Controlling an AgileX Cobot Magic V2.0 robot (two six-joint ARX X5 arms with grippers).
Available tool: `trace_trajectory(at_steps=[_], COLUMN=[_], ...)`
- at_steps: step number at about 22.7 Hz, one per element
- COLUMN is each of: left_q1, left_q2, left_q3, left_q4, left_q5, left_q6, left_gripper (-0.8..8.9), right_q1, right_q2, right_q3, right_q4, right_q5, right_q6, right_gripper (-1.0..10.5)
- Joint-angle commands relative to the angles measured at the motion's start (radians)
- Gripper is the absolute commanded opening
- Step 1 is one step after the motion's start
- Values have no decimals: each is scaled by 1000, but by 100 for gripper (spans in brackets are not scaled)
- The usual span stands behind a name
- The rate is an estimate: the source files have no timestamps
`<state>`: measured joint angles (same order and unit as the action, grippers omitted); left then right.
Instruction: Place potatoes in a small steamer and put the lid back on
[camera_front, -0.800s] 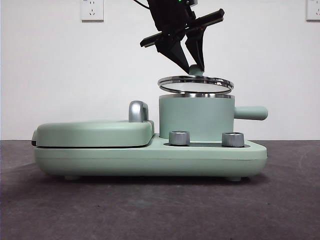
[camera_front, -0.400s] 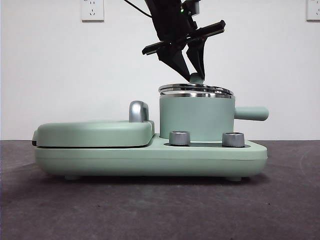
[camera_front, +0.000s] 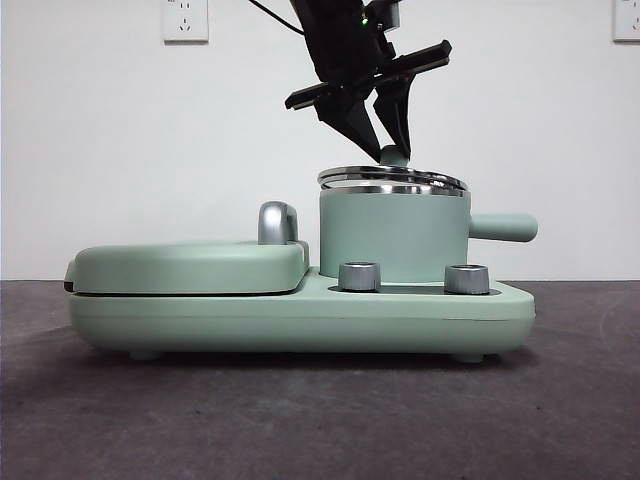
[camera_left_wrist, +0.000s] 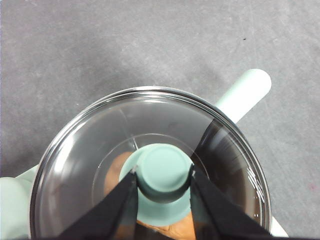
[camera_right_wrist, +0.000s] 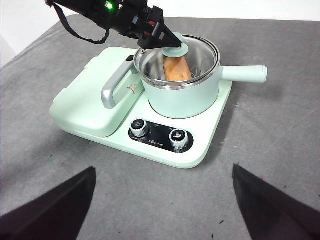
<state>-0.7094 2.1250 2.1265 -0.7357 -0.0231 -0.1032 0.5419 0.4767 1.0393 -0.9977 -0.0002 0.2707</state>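
- The left gripper is matte black throughout, with two long jaws tapering to narrow wedge tips.
- Flat black bars jut out sideways from its body, one on each side, above the jaws.
- A small green light glows on the dark housing behind the jaws.
- A thin black cable loops along the arm.
- In the left wrist view its jaws appear as smooth black wedges with straight edges.
- The right gripper shows only two plain black triangular jaw tips, unmarked.
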Motion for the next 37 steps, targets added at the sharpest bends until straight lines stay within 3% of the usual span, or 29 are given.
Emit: trace_trajectory(at_steps=[1, 17, 22, 37], left_q1=[-14, -15, -13, -9], left_q2=[-11, -58, -28, 40], left_q3=[27, 27, 26, 26], left_q4=[31, 89, 29, 49], left_q5=[14, -6, -7, -8], left_q6=[16, 42, 30, 21], left_gripper=[5, 5, 5, 5], right_q1=[6, 6, 6, 6], right_q2=[4, 4, 4, 4], right_q3=[7, 7, 7, 7], right_q4=[11, 18, 18, 18], right_q5=[0, 1, 1, 1], right_q6=[23, 33, 33, 37], right_gripper=[434, 434, 434, 434])
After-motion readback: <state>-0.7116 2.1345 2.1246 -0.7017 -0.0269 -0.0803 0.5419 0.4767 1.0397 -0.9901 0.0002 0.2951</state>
